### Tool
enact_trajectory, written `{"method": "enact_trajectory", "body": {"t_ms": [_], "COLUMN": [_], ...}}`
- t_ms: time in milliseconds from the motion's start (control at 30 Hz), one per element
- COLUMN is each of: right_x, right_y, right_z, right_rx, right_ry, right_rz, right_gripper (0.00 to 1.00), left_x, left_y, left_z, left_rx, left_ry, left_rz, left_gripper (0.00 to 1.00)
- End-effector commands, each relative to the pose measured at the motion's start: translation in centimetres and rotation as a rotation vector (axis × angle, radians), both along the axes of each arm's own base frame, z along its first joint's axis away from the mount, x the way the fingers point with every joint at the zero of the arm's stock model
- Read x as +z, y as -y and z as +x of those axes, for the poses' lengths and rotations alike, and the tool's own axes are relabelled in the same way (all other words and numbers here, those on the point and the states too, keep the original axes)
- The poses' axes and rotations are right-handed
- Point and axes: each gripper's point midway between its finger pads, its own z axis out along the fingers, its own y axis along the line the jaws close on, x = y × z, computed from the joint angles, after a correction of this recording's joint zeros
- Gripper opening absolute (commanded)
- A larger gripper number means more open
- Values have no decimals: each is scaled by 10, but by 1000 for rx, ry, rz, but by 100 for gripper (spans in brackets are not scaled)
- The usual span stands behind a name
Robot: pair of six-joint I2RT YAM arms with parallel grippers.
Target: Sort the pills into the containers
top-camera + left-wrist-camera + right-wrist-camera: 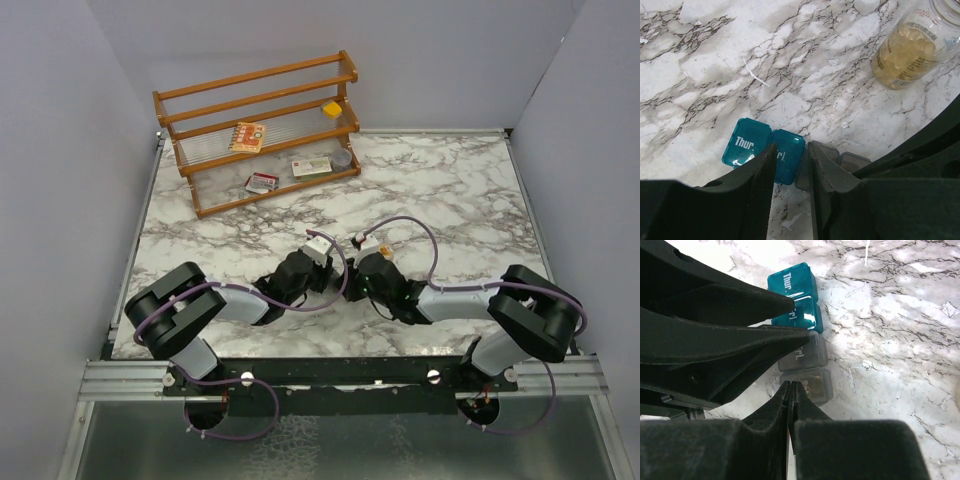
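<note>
Left gripper (792, 146): its two fingers are standing a little way apart. The teal box marked "Fri" is showing in the gap between them. I cannot tell if the fingers are touching it.
Right gripper (790, 388): its fingers are pressing almost together, with only a thin slit between them. The tips are sitting right by the last grey box. I cannot tell if they are pinching anything.
Where the two are: they are pointing at each other near the middle of the table (450, 200), just over the little boxes.
Containers (747, 142): a short row of small joined boxes is lying flat on the table. Two are teal, marked "Thur" and "Fri". The next two are grey and see-through.
Bottle (920, 30): a clear bottle is sitting on the table, well apart from the boxes.
Pills (897, 60): pale yellow round ones are filling the bottle.
Rack (260, 100): a wooden rack is standing at the far left of the table.
Packets (247, 136): flat printed ones are sitting in the rack.
</note>
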Motion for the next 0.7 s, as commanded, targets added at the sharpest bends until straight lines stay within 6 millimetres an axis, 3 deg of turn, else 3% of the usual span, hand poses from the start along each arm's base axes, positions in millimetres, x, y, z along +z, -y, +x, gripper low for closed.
{"method": "enact_trajectory", "body": {"t_ms": [0, 233, 400, 533, 667], "right_x": [-19, 28, 89, 132, 158], "right_y": [21, 4, 9, 39, 94], "right_z": [-5, 20, 39, 52, 54], "right_rx": [-3, 1, -47, -176, -383], "right_ry": [-27, 88, 222, 322, 384], "right_rz": [-135, -132, -127, -166, -243], "right_gripper": [2, 2, 3, 8, 31], "left_x": [-16, -10, 14, 40, 59], "left_y": [-12, -12, -12, -11, -17], "left_z": [-7, -6, 0, 6, 6], "left_rx": [20, 26, 40, 50, 69], "left_ry": [-44, -34, 17, 70, 104], "left_rz": [66, 54, 24, -5, -22], "left_gripper": [34, 34, 38, 40, 44]}}
